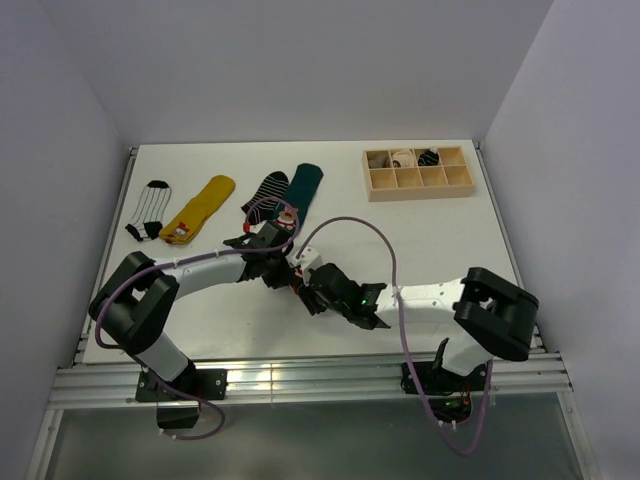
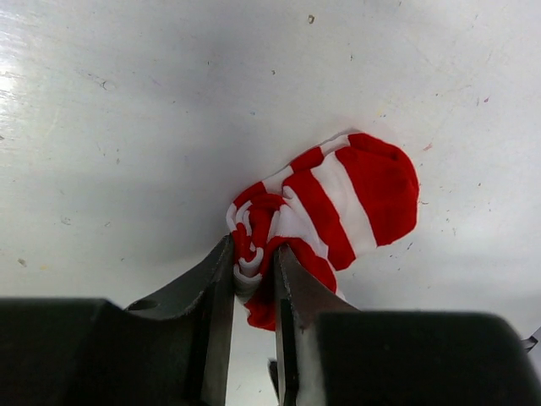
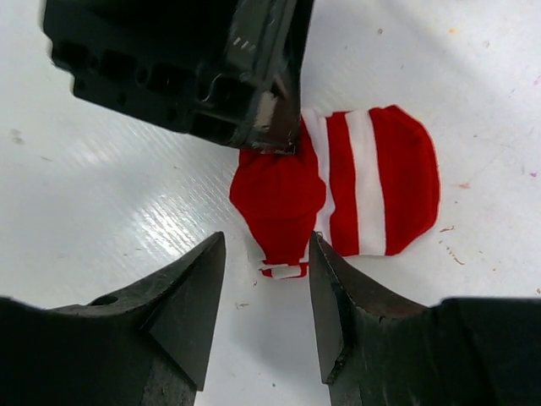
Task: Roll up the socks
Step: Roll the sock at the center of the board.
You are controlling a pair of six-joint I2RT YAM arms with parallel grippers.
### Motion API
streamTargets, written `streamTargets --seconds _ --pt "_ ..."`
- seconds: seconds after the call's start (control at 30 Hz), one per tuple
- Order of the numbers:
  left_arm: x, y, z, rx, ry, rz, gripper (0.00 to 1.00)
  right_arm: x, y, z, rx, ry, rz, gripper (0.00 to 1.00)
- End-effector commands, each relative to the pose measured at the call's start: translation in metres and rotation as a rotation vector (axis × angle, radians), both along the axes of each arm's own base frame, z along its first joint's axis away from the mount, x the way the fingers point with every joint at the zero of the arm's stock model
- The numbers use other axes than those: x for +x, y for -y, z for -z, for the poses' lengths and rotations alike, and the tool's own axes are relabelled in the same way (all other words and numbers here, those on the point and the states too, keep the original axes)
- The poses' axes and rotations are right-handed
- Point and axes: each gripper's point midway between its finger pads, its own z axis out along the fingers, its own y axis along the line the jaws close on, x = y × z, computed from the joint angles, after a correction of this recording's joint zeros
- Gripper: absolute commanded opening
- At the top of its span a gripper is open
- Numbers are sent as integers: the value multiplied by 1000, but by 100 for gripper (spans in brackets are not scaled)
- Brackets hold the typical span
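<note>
Where the two arms meet near the middle of the table, the red-and-white striped sock lies on the white surface, well apart from every edge. The left gripper is clamped on it: its two dark fingers pinch the bunched end, and the striped toe fans out toward 2 o'clock from the jaws. The right gripper stands open over the same sock, jaws spread to either side of the red bunched end and touching no fabric. Overhead, bare tabletop runs from the grippers toward 3 o'clock up to the right edge and toward 6 o'clock down to the near rail. The left arm lies toward 9 o'clock and the right arm toward 4 o'clock. Along the far side, from 10 to 12 o'clock, four socks lie in a row: a black-and-white sock, a yellow sock, a black striped sock and a dark green sock, the last two just beside each other. A wooden tray sits at 1 o'clock near the far-right corner, with small bundles in three far compartments. Walls close the table on the left, far and right sides. Overhead, the grippers almost hide the held sock; only the wrist cameras show the pinch and the open jaws.
</note>
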Motion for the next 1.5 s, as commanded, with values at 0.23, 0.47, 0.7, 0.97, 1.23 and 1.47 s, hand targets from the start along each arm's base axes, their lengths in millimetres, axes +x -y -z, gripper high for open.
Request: streamTargets --seconds 0.23,0.47,0.7,0.97,1.23,1.47 --pt "-13 -9 14 55 -54 39 27 12 -18 21 -141 89 7 49" --pt "-12 -6 7 17 -12 55 38 9 -13 46 -211 34 -2 4" --pt "2 -22 -29 -38 129 8 60 1 -8 36 -39 -203 -85 0" --pt "11 -49 -56 -122 248 -112 69 -6 -9 16 161 -531 -212 0" --pt "-1 -42 -52 -253 267 -123 71 0 -13 15 362 -811 -194 0" --pt "-11 -34 -22 -280 189 -119 69 6 -9 26 467 -963 -103 0"
